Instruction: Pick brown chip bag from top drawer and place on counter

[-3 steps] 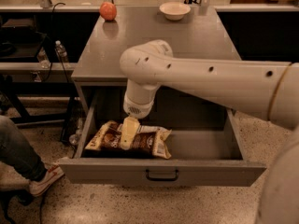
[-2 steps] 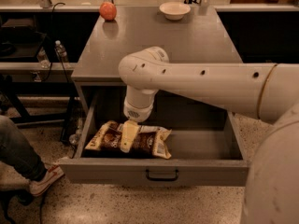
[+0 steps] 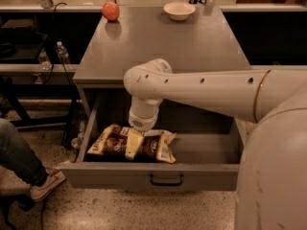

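Observation:
The top drawer [image 3: 158, 177] of the grey cabinet is pulled open, its small dark handle at the middle of the front panel. The brown chip bag [image 3: 111, 143] lies flat in the drawer's left half, with a dark brown middle and tan ends. My gripper [image 3: 133, 145] points straight down from the white arm and rests on the middle of the bag, hiding part of it. The counter [image 3: 163, 42] is the grey top of the cabinet, behind and above the drawer.
An orange-red fruit [image 3: 111, 11] and a white bowl [image 3: 179, 10] sit at the counter's far edge. A seated person's leg and shoe [image 3: 29, 171] are at the left, near the drawer's corner. A water bottle [image 3: 63, 54] stands on a shelf at the left.
The arm has swung lower over the drawer, and the gripper has settled a little further down onto the bag. The bag has not moved.

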{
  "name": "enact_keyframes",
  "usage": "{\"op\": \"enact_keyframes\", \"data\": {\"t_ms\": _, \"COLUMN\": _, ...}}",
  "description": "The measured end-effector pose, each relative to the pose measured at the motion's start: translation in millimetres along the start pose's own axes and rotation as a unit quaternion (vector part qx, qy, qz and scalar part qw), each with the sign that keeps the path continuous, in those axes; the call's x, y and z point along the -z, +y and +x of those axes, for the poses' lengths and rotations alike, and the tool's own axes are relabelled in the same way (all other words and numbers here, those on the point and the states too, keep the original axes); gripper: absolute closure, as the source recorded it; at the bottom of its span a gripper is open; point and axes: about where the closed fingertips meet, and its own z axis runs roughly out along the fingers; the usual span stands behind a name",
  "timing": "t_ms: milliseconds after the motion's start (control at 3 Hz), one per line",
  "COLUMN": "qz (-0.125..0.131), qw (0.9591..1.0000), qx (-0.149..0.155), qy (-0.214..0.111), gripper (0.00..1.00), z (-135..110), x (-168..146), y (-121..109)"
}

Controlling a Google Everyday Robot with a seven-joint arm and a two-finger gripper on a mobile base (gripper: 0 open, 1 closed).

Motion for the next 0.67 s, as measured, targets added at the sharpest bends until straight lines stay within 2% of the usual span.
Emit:
{"op": "enact_keyframes", "data": {"t_ms": 333, "qz": -0.006, "qw": 0.9998, "qx": -0.017, "qy": -0.001, "gripper": 0.47, "z": 6.1, "x": -8.4, "y": 1.0}}
{"op": "enact_keyframes", "data": {"t_ms": 667, "qz": -0.008, "qw": 0.9994, "qx": -0.03, "qy": -0.015, "gripper": 0.7, "z": 14.1, "x": -5.6, "y": 0.9}}
